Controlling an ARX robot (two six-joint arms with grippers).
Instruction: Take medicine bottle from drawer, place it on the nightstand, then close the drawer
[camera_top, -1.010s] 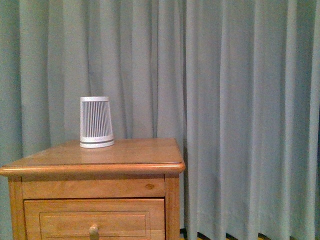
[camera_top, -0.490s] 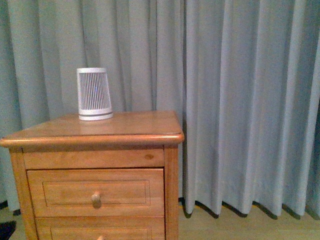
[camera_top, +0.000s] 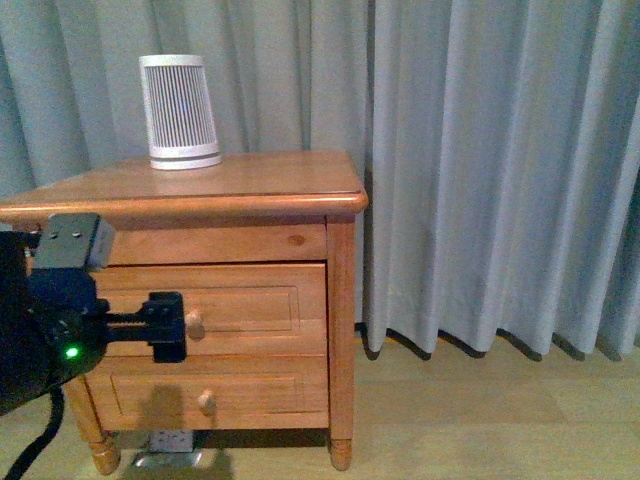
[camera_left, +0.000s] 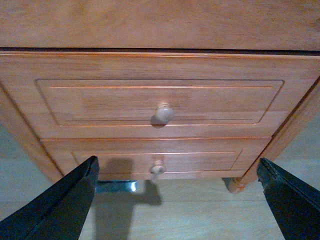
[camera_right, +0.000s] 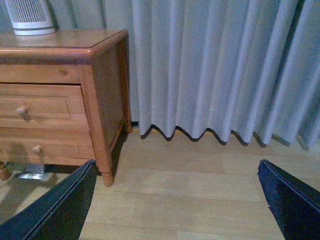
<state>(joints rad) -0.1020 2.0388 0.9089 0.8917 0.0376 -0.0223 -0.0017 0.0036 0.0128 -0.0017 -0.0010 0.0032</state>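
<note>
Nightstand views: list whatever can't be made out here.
- bottle: seen in no view; the shut drawer hides its own inside behind its front.
- nightstand, front view: its left side is covered by the left gripper and arm, and cut by the edge.
- silvery thing underneath: shadowed, too small to identify.
- right gripper: only fingertips show, right wrist view; absent from the front view.

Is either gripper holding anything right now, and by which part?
Nothing is held. The left gripper is open, facing the knob of the upper drawer without touching it; the right gripper is open above the floor.
</note>
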